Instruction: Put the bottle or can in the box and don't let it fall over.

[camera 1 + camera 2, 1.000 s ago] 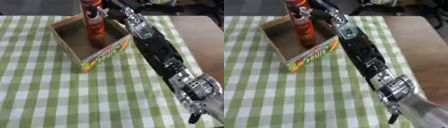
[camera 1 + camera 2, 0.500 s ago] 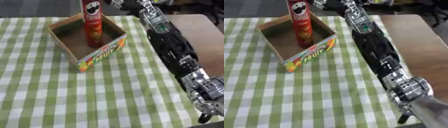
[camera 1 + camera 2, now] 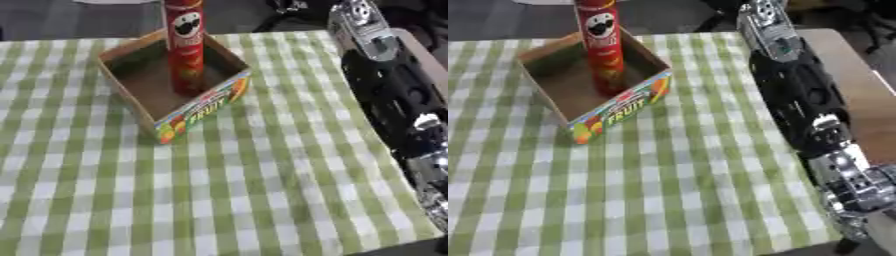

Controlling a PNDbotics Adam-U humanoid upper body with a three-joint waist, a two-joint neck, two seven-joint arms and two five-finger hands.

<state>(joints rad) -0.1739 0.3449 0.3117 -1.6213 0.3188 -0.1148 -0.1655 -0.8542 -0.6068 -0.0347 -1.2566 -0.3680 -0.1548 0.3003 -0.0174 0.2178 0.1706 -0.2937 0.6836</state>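
The red can (image 3: 185, 47) looks smooth and a bit shiny, like printed card with a picture on it. The box (image 3: 140, 82) is brown cardboard inside — dull and plain — and its outside wall has bright printed paper with fruit colours. The tablecloth (image 3: 245, 185) is soft cloth in green and white squares, not shiny at all. The right arm (image 3: 798, 95) is black plastic, a little glossy, with silver metal parts that shine. Beside the cloth, the table (image 3: 842, 65) is bare brown wood, smooth and flat.
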